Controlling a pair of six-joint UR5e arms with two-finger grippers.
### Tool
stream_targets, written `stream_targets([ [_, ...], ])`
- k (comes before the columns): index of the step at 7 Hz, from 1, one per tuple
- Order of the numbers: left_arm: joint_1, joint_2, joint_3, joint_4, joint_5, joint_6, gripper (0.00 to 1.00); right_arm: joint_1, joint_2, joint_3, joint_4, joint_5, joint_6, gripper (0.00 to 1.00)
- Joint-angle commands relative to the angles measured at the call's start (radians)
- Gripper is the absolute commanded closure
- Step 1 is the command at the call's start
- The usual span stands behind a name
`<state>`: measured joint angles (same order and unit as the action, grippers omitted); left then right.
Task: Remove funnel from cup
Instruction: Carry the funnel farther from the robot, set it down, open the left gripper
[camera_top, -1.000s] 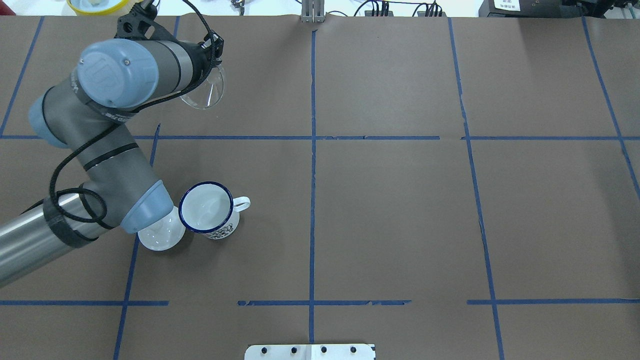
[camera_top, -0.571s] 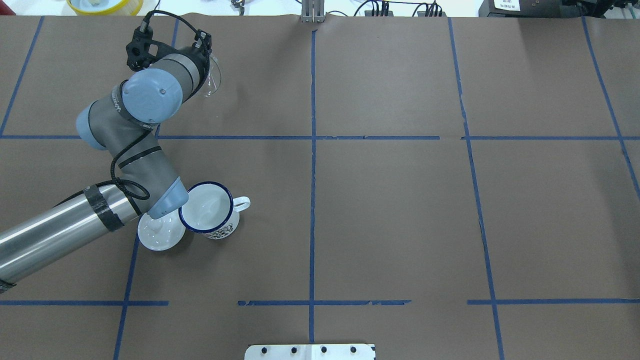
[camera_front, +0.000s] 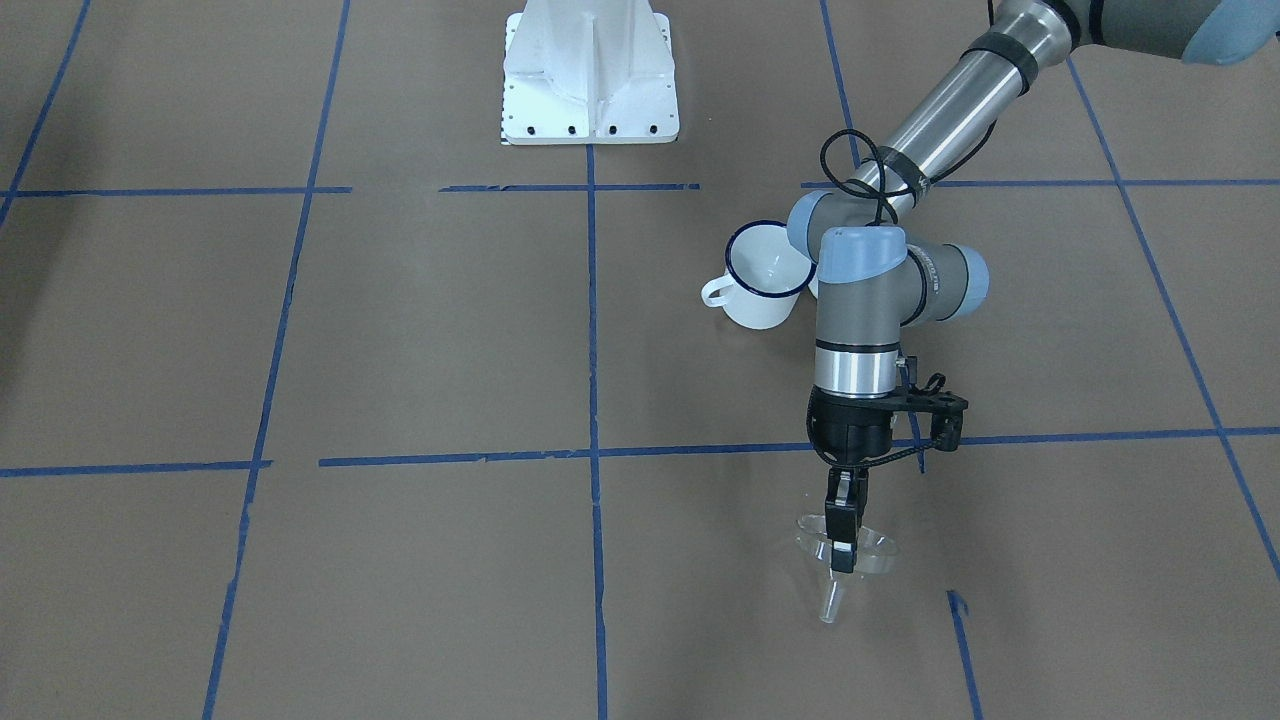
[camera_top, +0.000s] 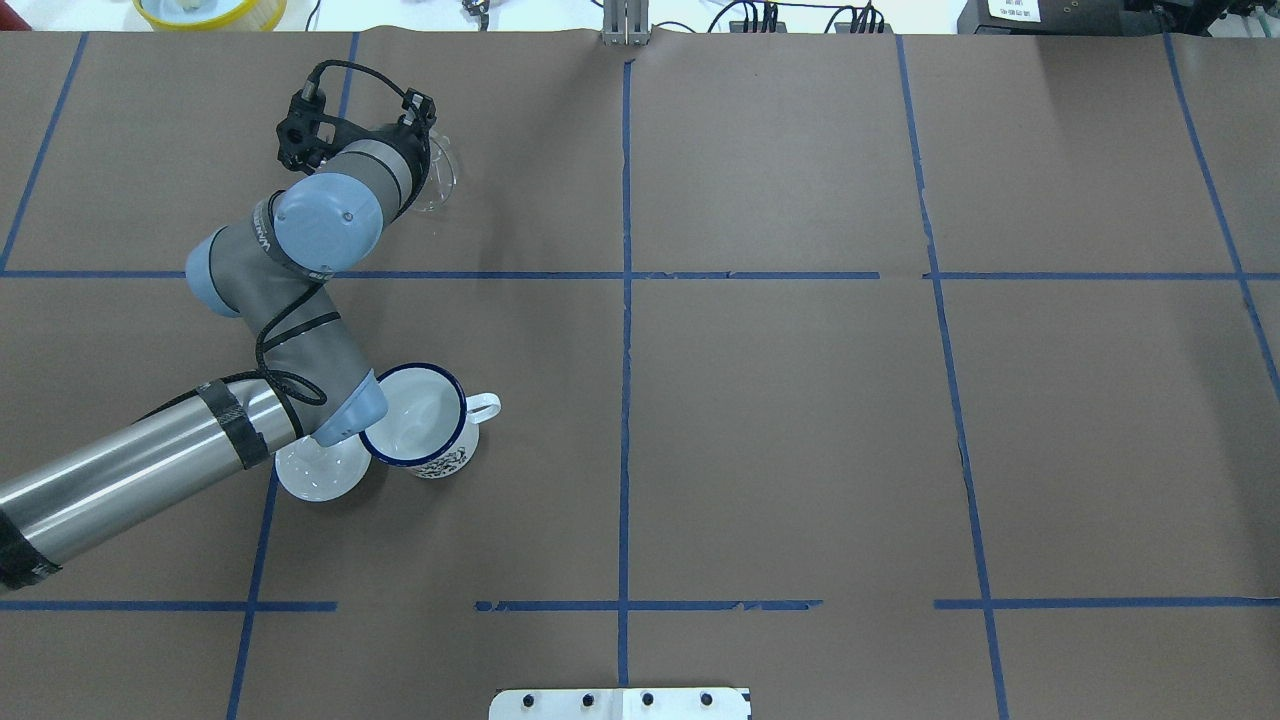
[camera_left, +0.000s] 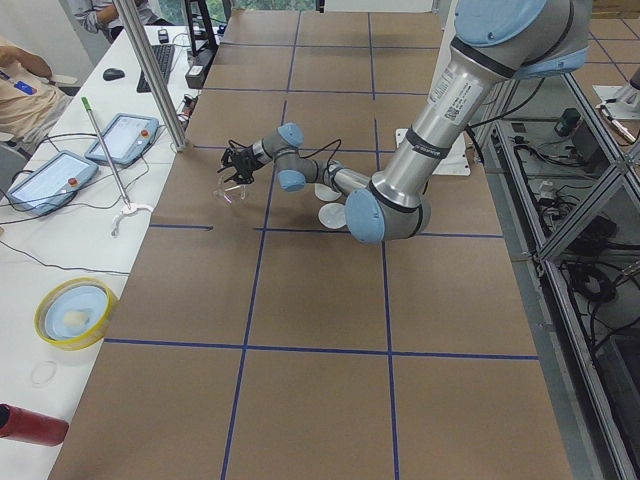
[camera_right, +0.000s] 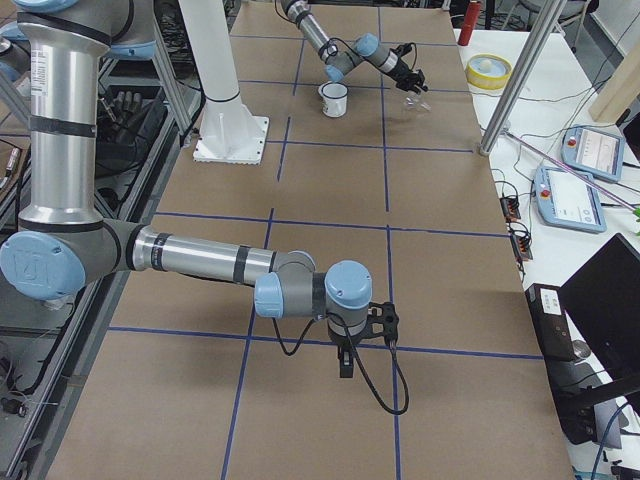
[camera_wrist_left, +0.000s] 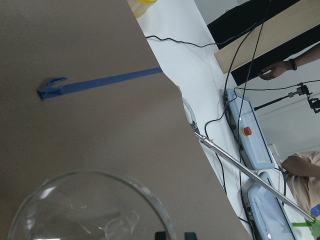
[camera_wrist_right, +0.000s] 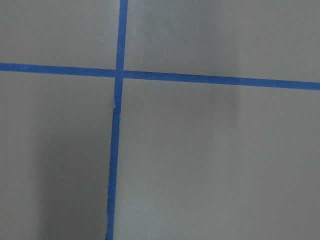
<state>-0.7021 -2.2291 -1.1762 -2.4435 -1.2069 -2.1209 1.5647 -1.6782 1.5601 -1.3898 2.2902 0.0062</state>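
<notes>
Over the last second the left arm has lowered the funnel (camera_front: 875, 550) toward the table (camera_front: 400, 330). The left gripper (camera_front: 845, 545) is opening on the funnel's rim, spout down and at or just above the surface, well apart from the cup (camera_front: 762, 280). The cup stands upright and empty, so removal is judged complete, with only set-down and release to finish. The right gripper (camera_right: 345, 362) appears only in the exterior right view, so whether its fingers are apart or together cannot be told.
</notes>
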Motion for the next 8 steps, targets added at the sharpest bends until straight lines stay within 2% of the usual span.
stream_targets([
  [1, -0.008, 0.015, -0.075, 0.000, -0.009, 0.164, 0.01, 0.000, 0.000, 0.000, 0.000, 0.000, 0.000, 0.00],
  [2, -0.016, 0.050, -0.192, 0.014, -0.049, 0.300, 0.00, 0.000, 0.000, 0.000, 0.000, 0.000, 0.000, 0.00],
  [3, -0.022, 0.137, -0.333, 0.043, -0.174, 0.393, 0.00, 0.000, 0.000, 0.000, 0.000, 0.000, 0.000, 0.00],
  [4, -0.045, 0.208, -0.512, 0.181, -0.319, 0.527, 0.00, 0.000, 0.000, 0.000, 0.000, 0.000, 0.000, 0.00],
  [5, -0.069, 0.273, -0.707, 0.397, -0.435, 0.676, 0.00, 0.000, 0.000, 0.000, 0.000, 0.000, 0.000, 0.00],
  [6, -0.113, 0.314, -0.837, 0.570, -0.515, 0.866, 0.00, 0.000, 0.000, 0.000, 0.000, 0.000, 0.000, 0.00],
  [7, -0.181, 0.372, -0.924, 0.666, -0.578, 1.065, 0.00, 0.000, 0.000, 0.000, 0.000, 0.000, 0.000, 0.00],
  [8, -0.207, 0.476, -0.995, 0.673, -0.644, 1.198, 0.00, 0.000, 0.000, 0.000, 0.000, 0.000, 0.000, 0.00],
])
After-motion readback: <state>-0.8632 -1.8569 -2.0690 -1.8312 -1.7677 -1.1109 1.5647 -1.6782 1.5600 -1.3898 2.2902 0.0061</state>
